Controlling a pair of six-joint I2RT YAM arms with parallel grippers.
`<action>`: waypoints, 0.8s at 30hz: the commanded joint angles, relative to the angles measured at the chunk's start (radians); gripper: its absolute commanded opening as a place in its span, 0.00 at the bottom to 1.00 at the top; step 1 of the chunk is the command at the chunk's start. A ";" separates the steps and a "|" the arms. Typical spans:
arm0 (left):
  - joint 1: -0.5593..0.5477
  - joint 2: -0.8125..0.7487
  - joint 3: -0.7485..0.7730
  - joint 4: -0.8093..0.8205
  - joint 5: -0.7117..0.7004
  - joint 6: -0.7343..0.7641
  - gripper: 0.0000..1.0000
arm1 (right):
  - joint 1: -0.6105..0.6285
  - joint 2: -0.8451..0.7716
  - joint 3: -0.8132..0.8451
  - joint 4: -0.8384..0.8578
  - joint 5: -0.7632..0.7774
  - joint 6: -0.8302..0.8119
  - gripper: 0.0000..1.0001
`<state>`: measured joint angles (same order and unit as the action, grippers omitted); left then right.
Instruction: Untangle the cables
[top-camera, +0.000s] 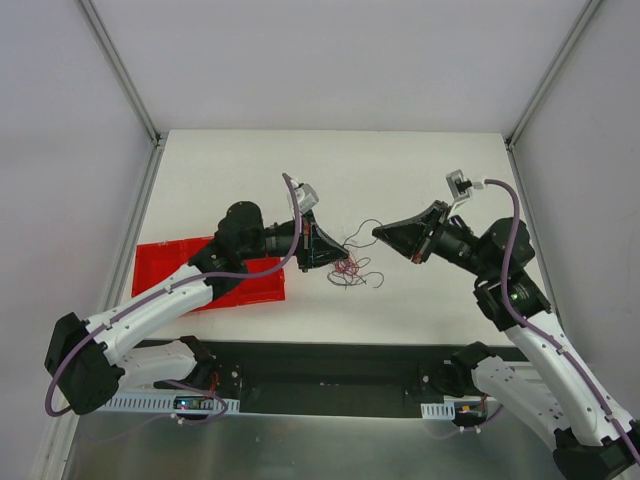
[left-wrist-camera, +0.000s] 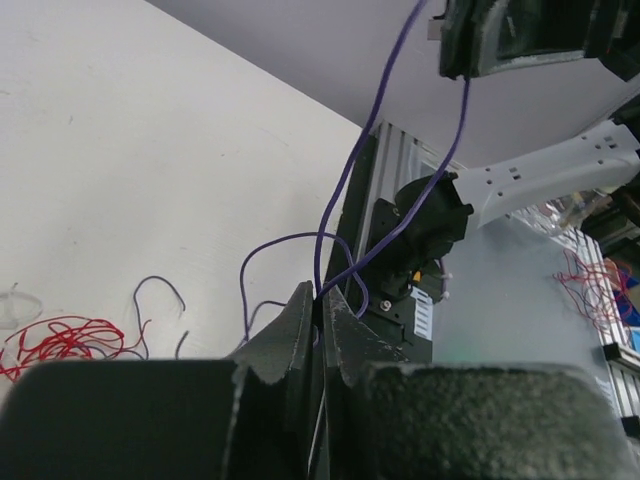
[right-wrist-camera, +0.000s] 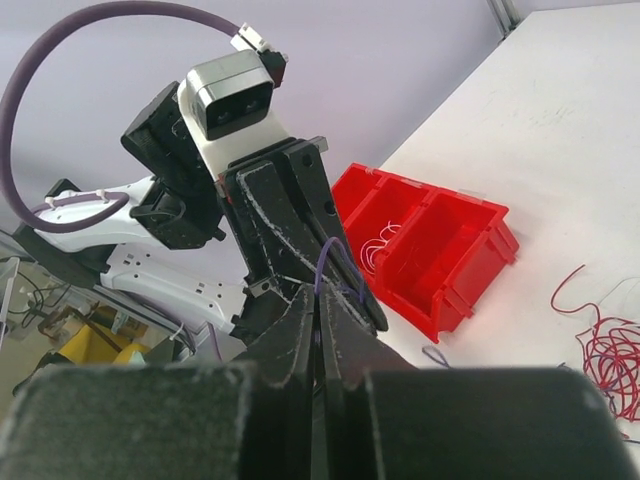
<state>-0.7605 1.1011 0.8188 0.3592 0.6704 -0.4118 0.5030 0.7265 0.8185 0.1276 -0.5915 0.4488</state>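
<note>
stretching one purple wire (top-camera: 362, 222) between them, the left end effector (top-camera: 338, 252) and the right end effector (top-camera: 377, 233) face each other nearly tip to tip over the middle of the white desk (top-camera: 420, 180) in the top view. just below them the cables (top-camera: 350, 272) lie on the desk as a small loopy knot of red and dark strands, near the right end of a red bin (top-camera: 170, 262).

from the left wrist, the left end effector (left-wrist-camera: 320, 297) has its jaws together, clamped on the purple wire (left-wrist-camera: 385, 90). the wire climbs in two runs to the right end effector at the top of the frame. a red cluster (left-wrist-camera: 60, 340) and a loose purple loop (left-wrist-camera: 160, 292) rest on the desk off to the side, apart from the pinch.

from the right wrist, the right end effector (right-wrist-camera: 320, 297) is likewise closed on the same wire, with a short loop standing up from its tips. the bin (right-wrist-camera: 470, 250) shows a few thin wires in one compartment. more of the red cluster lies on the desk at the frame's right edge.

the job looks only partly done. one strand is being drawn off, a few seem sorted into the bin, and most of the knot is left to separate.
</note>
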 joint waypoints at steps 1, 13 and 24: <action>-0.011 -0.058 -0.004 -0.040 -0.122 0.042 0.00 | 0.005 -0.018 0.011 -0.023 0.046 -0.053 0.28; 0.234 -0.320 0.146 -0.764 -0.439 0.171 0.00 | -0.018 -0.032 -0.084 -0.298 0.334 -0.311 0.76; 0.789 -0.297 0.232 -1.114 -0.902 0.214 0.00 | -0.049 0.014 -0.154 -0.226 0.239 -0.289 0.76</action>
<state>-0.1459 0.7837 1.0317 -0.6163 -0.0547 -0.2131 0.4652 0.7502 0.6609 -0.1577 -0.3195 0.1749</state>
